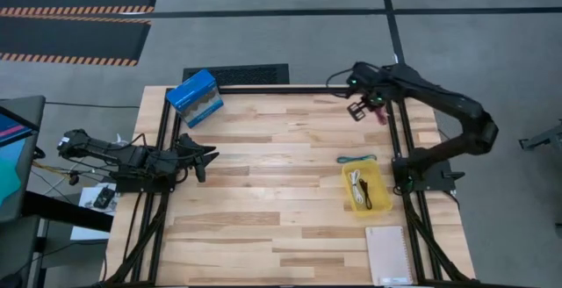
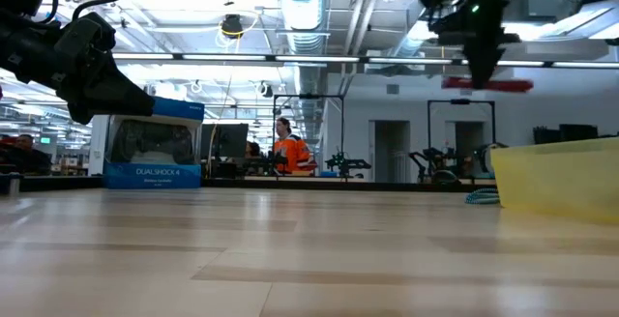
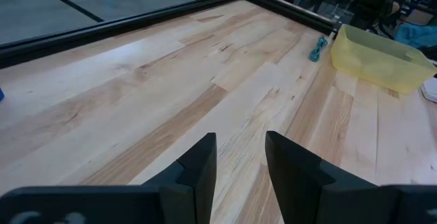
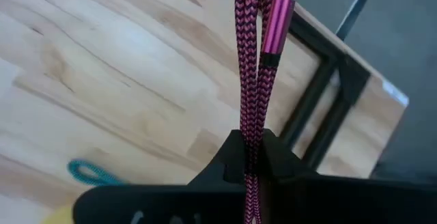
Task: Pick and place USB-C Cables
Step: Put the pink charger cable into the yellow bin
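My right gripper [image 1: 362,109] hangs high over the table's far right part, shut on the dark red braided cable [image 4: 250,60], which shows in the low view as a red strip [image 2: 486,83] well above the table. The teal-blue cable [image 1: 356,159] lies flat on the wood just beyond the yellow tray [image 1: 379,176]. A white cable [image 1: 355,183] and a black cable [image 1: 367,197] lie inside that tray. My left gripper [image 3: 240,157] is open, held above the table's left side [image 1: 204,158], touching nothing. My right gripper pinches the dark red cable's bundled strands [image 4: 250,138] between its two fingers [image 4: 229,157]. Several strands run side by side through the gap, and a magenta plug [image 4: 275,26] lies beside them farther out. The cable is lifted clear of the table.
A blue box [image 1: 194,97] stands at the far left corner of the table. A white notebook [image 1: 389,255] lies at the near right corner. Black frame rails [image 1: 299,89] run along the table's edges. Bare wood [image 1: 272,183] lies between the arms. A person in orange [image 2: 290,151] stands far behind.
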Available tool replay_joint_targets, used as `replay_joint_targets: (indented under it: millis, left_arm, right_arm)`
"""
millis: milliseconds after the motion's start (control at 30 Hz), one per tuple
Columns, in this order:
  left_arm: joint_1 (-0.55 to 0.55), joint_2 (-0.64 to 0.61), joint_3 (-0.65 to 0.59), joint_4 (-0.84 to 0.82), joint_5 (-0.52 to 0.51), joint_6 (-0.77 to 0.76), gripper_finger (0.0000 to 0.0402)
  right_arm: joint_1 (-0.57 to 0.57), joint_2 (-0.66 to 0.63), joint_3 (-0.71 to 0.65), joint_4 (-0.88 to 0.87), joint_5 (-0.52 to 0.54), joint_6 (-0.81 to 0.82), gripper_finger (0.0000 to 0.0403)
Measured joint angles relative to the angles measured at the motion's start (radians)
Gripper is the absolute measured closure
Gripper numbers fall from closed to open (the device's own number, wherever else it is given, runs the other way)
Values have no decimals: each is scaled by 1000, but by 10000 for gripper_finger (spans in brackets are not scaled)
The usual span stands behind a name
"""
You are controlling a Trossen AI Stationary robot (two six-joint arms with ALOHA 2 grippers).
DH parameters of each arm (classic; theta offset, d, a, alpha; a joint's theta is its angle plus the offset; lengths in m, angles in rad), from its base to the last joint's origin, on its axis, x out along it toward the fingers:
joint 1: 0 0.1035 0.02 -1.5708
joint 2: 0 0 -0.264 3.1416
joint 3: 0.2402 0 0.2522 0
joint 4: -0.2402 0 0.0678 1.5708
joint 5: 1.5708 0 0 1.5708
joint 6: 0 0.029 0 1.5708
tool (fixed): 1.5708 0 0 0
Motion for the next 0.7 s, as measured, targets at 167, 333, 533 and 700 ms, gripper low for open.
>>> replay_joint_targets:
  millis: [167, 333, 533, 700]
  left_arm:
    - [0, 0, 0, 0, 0, 0, 288]
    - [0, 0, 0, 0, 0, 0, 288]
    - [0, 0, 0, 0, 0, 0, 288]
    - [0, 0, 0, 0, 0, 0, 288]
  right_arm:
    - [54, -98, -12, -98, 0, 135, 390]
    - [144, -192, -100, -169, 0, 300, 390]
    - [295, -268, -217, -187, -19, 499, 390]
    - [433, -287, -291, -191, -56, 657, 390]
